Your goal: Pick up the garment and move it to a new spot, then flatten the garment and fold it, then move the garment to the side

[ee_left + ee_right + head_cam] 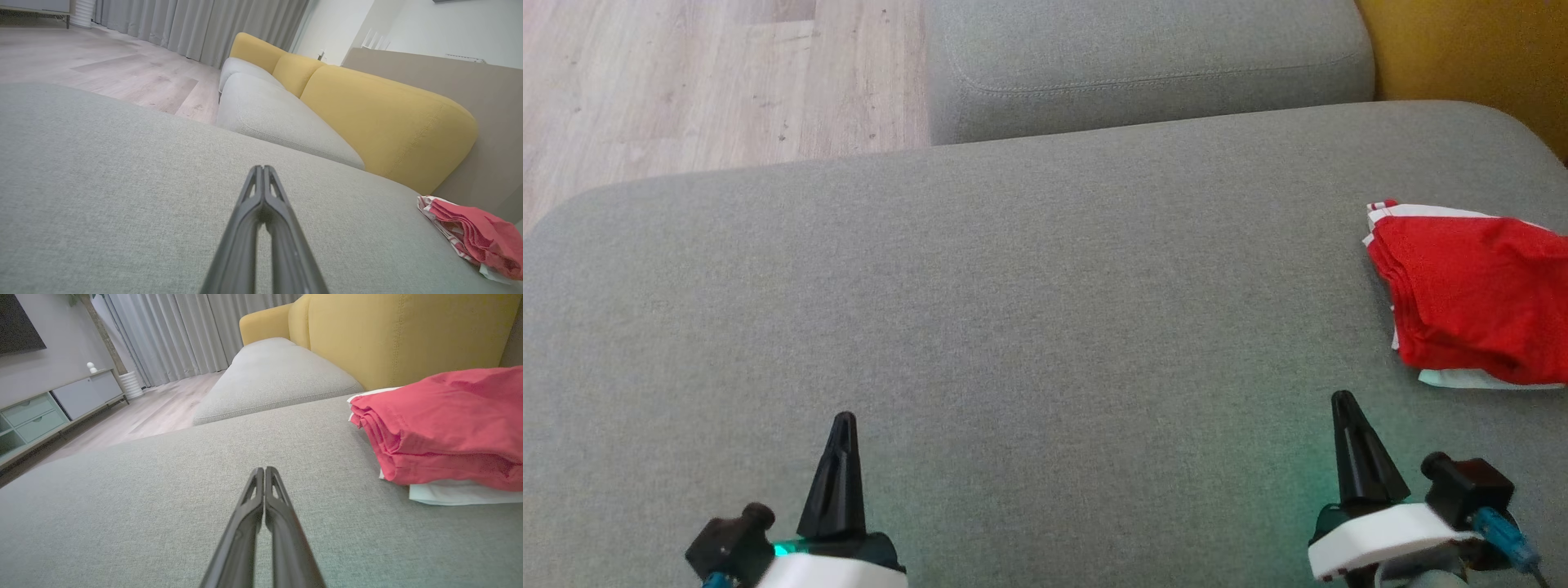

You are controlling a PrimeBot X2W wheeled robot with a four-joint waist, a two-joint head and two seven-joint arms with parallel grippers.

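from my head, a wide grey seat cushion (1013, 310) spreads out below me, with a second cushion (1143, 65) beyond it, pale wood floor (686, 82) at the upper left and a yellow backrest (1462, 49) in the upper right corner. my left end effector (844, 425) sits at the lower left and my right end effector (1342, 404) at the lower right. each shows as one dark point, fingers pressed together and pinching nothing. the garment (1470, 302), red with white trim, lies folded in a stack at the right edge of the seat cushion, up and to the right of my right end effector and apart from it.

from my left wrist, my two fingers meet at their tips over bare grey fabric. the garment is well apart at the lower right, near the foot of the yellow backrest. grey curtains (196, 24) hang beyond the floor.

from my right wrist, my fingers lie flat against each other, nothing between them. the garment is near on the right, its red layers stacked on a white layer that sticks out beneath. a low cabinet (61, 404) with pale drawers stands against the wall at the left.
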